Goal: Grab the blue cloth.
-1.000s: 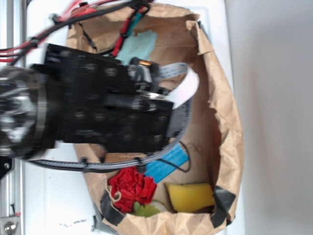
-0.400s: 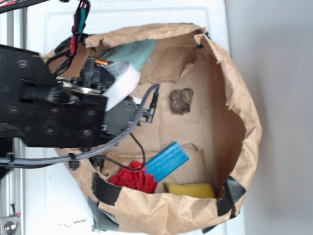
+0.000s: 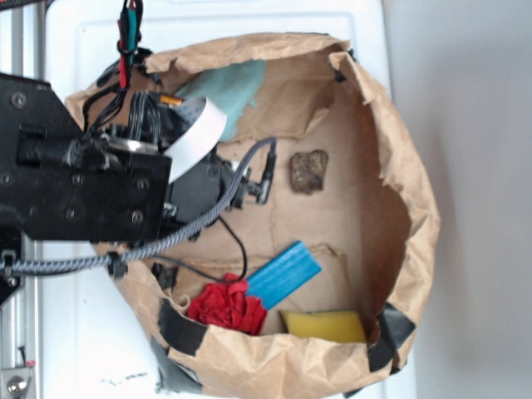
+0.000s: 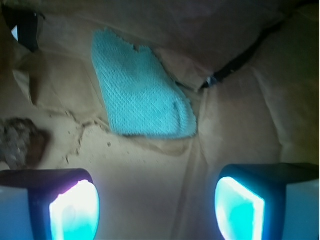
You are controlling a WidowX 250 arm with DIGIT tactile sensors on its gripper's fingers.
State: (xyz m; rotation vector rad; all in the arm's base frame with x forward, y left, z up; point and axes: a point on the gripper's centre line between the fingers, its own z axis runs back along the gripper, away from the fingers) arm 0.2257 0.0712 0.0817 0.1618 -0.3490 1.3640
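Note:
The blue cloth is a pale teal knitted rag lying flat on the brown paper at the bag's upper left. In the wrist view the blue cloth lies ahead of my gripper and apart from it. My gripper stands open, its two glowing pads wide apart with only bare paper between them. In the exterior view the black arm covers the bag's left side and hides the fingers.
A crumpled brown paper bag walls everything in. Inside lie a bright blue ridged block, a red ruffled fabric piece, a yellow sponge and a brown lump, the brown lump also at the wrist view's left.
The arm has drawn back to the left, uncovering the bag's middle and the brown lump. In the last half second it shifted slightly further left.

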